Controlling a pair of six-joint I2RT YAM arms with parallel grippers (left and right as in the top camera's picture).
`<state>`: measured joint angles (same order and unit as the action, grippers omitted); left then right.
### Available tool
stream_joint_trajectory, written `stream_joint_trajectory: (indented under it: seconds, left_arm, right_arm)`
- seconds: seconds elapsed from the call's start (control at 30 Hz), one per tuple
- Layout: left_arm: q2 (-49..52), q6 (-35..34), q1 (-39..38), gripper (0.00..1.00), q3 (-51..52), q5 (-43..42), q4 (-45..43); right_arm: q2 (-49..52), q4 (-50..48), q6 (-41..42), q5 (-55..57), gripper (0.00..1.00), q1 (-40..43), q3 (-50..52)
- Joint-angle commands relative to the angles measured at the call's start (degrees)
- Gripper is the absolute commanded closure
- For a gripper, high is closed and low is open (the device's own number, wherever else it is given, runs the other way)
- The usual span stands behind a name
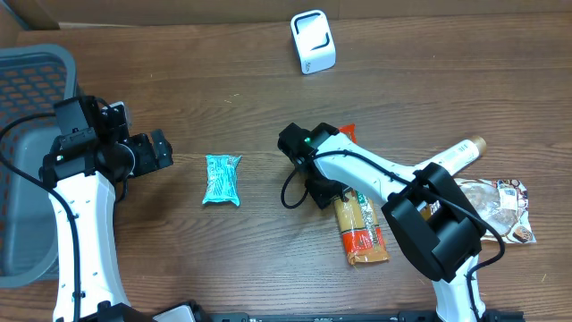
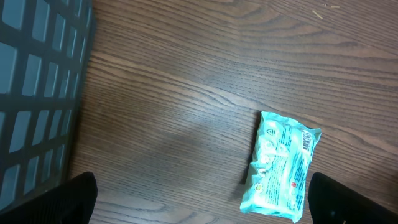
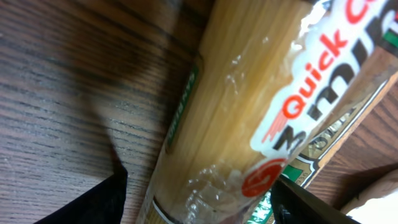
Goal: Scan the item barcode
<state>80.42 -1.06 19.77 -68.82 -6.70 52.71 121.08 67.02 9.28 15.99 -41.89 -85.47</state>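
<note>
Pasta (image 1: 362, 233) lay right of centre on the surface (image 1: 223, 72), between my spread right fingers (image 3: 93, 202). My left fingers (image 2: 62, 199) hung wide apart at the left, near the teal packet (image 1: 222, 179); the scanner (image 1: 313, 42) sat top centre.

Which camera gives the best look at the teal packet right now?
The left wrist view: the teal packet lies whole and large in frame, its printing visible though blurred. Overhead shows it small, with no print detail. The right wrist view does not show it, only the spaghetti pack.
</note>
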Motion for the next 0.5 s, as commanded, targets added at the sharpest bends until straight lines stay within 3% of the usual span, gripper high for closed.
stream_joint_trajectory:
  seconds: [0.0, 0.3, 0.4, 0.47]
  left_arm:
    - [-0.07, 1.07, -0.09, 0.01, -0.33, -0.39, -0.20]
    - [-0.07, 1.07, -0.07, 0.00, -0.33, -0.39, -0.20]
    - [-0.07, 1.07, -0.09, 0.00, -0.33, -0.39, -0.20]
    - [-0.07, 1.07, -0.09, 0.01, -0.33, -0.39, -0.20]
  right_arm:
    - [1.62, -0.85, 2.78, 4.13, 0.29, 0.31, 3.08]
    - [1.62, 4.33, 5.81, 4.07, 0.86, 0.31, -2.12]
    - [1.55, 6.58, 6.47, 3.89, 0.96, 0.31, -5.01]
    - [1.44, 8.85, 7.26, 3.17, 0.96, 0.28, -7.78]
